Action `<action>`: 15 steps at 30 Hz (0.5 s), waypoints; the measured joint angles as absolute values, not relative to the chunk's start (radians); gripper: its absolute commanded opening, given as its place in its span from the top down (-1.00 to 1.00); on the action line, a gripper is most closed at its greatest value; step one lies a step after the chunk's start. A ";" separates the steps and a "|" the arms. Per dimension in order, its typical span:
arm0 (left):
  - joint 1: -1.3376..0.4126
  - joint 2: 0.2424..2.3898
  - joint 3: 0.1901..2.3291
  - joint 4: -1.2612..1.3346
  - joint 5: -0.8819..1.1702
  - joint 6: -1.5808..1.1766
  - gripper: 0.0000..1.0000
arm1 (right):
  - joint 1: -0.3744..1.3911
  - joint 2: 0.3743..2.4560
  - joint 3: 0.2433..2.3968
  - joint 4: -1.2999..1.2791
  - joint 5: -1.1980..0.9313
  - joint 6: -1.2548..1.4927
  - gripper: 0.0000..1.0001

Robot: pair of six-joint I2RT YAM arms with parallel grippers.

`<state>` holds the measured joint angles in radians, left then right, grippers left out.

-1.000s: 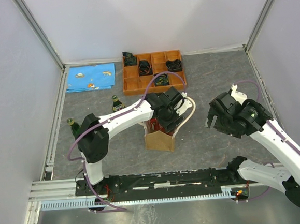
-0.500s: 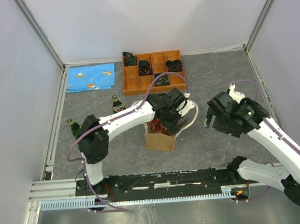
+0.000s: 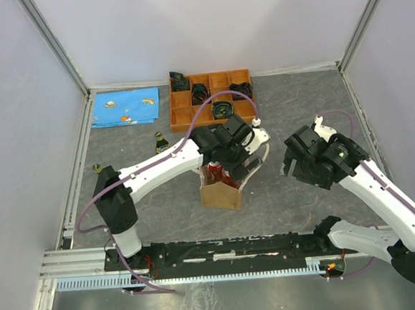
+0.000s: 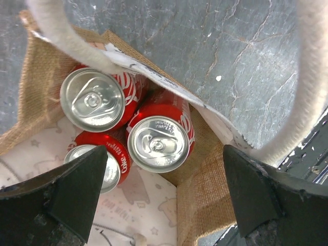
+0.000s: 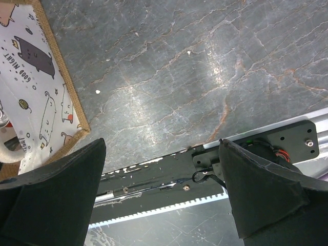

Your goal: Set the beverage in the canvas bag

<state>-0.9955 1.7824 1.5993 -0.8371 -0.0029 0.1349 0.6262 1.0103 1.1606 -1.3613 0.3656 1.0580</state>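
Observation:
The canvas bag (image 3: pixel 219 193) stands upright mid-table, tan with cream rope handles (image 4: pixel 65 37). In the left wrist view three red cola cans stand inside it: one (image 4: pixel 97 99), a second (image 4: pixel 159 143) and a third (image 4: pixel 95 162) partly behind my finger. Two red cans show in the top view. My left gripper (image 3: pixel 238 162) hovers just above the bag's mouth, open and empty (image 4: pixel 164 200). My right gripper (image 3: pixel 293 168) is open and empty (image 5: pixel 161 197), over bare table to the right of the bag, whose printed side (image 5: pixel 31 92) shows at its left.
An orange compartment tray (image 3: pixel 183 117) with dark items stands at the back. A blue patterned cloth (image 3: pixel 125 107) lies at back left. Two green bottles (image 3: pixel 162 143) (image 3: pixel 98 168) stand left of the bag. The black base rail (image 5: pixel 154 174) runs along the near edge.
My left gripper has risen and drawn slightly back from the bag, and two red cans now show in the bag's mouth. The left elbow swung left. The right arm barely moved.

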 measured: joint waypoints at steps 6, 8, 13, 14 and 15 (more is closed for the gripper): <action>-0.958 1.708 1.616 -0.844 -0.027 0.135 -0.99 | 0.626 1.016 1.161 -1.359 0.362 1.057 -0.99; -0.901 1.674 1.656 -0.851 -0.016 0.135 -0.99 | 0.626 1.016 1.161 -1.358 0.362 1.054 -0.99; -0.622 1.590 1.784 -0.862 0.030 0.120 -0.99 | 0.626 1.016 1.161 -1.348 0.356 1.053 -0.99; -0.542 1.565 1.793 -0.858 0.036 0.115 -0.99 | 0.626 1.017 1.161 -1.343 0.354 1.053 -0.99; -0.489 1.546 1.793 -0.858 0.037 0.109 -0.99 | 0.626 1.018 1.160 -1.340 0.350 1.053 -0.99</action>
<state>-0.4889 1.5455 1.7931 -0.8581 0.0368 0.1089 0.6262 1.0183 1.1603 -1.3399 0.3500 1.0531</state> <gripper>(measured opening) 0.991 0.992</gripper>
